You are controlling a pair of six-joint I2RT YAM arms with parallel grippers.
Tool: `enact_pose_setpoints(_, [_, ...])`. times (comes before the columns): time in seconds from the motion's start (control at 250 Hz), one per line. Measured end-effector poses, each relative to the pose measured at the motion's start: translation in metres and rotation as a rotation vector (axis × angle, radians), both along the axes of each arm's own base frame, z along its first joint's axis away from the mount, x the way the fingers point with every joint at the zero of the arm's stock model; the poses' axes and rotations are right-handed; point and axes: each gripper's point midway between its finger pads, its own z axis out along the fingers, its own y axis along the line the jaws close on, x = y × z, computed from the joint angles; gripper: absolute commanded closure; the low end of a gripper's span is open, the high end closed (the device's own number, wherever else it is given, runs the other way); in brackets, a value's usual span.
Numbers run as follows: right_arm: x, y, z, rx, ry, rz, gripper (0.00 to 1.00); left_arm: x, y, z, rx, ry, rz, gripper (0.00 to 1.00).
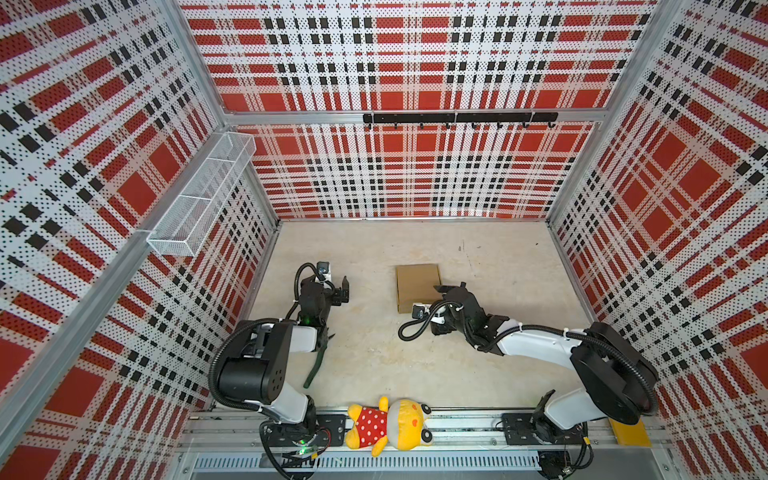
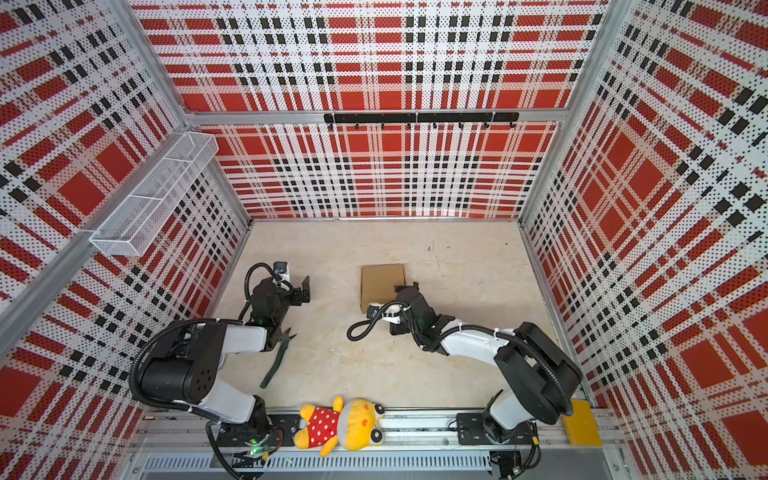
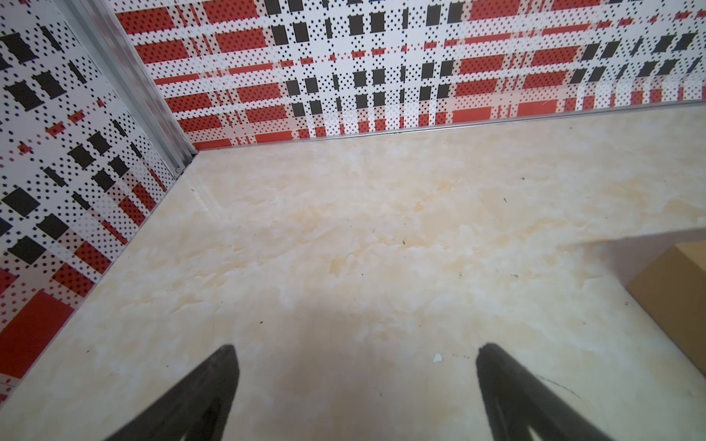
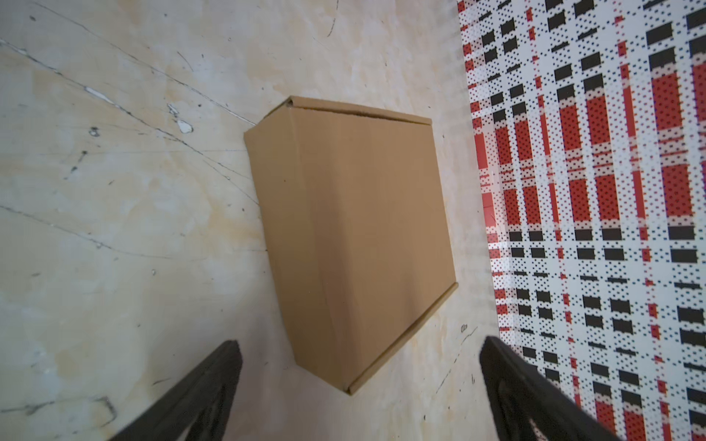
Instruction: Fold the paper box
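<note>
One shut box, two empty grippers: the folding looks all but done.
Lid down and flaps tucked as far as can be seen, the paper box [image 1: 417, 286] sits mid-table [image 1: 498, 257]; only a thin gap along one lid seam may need pressing. The right gripper [image 1: 453, 286] hovers at its near corner, fingers spread wide, and the left gripper [image 1: 344, 291], equally wide, is well apart. The plush toy [image 1: 390, 424], yellow plate [image 1: 629, 432] and dark green tool [image 1: 318, 365] obstruct nothing.
</note>
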Motion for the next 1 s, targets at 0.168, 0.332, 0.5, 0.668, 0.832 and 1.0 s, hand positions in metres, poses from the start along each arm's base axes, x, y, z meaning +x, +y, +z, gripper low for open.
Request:
enact_pose_setpoints(0.168, [0.000,-0.031,-0.004,0.061,0.026,-0.118,0.00,0.001,0.000,0.003,-0.002,-0.012,0.003,0.01])
enact_pose_setpoints(0.332, [0.013,-0.069,0.024,0.223,0.006,-0.275,0.00,0.001,0.001,0.003,-0.003,-0.015,0.006,0.00])
enact_pose_setpoints(0.5, [0.028,-0.112,0.037,0.365,-0.011,-0.457,0.00,0.001,0.001,0.004,-0.003,-0.017,0.007,0.01])
enact_pose_setpoints(0.668, [0.033,-0.158,0.027,0.469,-0.004,-0.637,0.00,0.001,0.001,0.005,-0.003,-0.021,0.007,0.01])
enact_pose_setpoints(0.832, [0.038,-0.202,0.024,0.626,-0.020,-0.780,0.00,0.001,0.001,0.005,-0.003,-0.021,0.008,0.01])
enact_pose_setpoints(1.0, [0.050,-0.229,0.024,0.778,-0.048,-0.852,0.00,0.001,0.001,0.005,-0.002,-0.021,0.010,0.00])
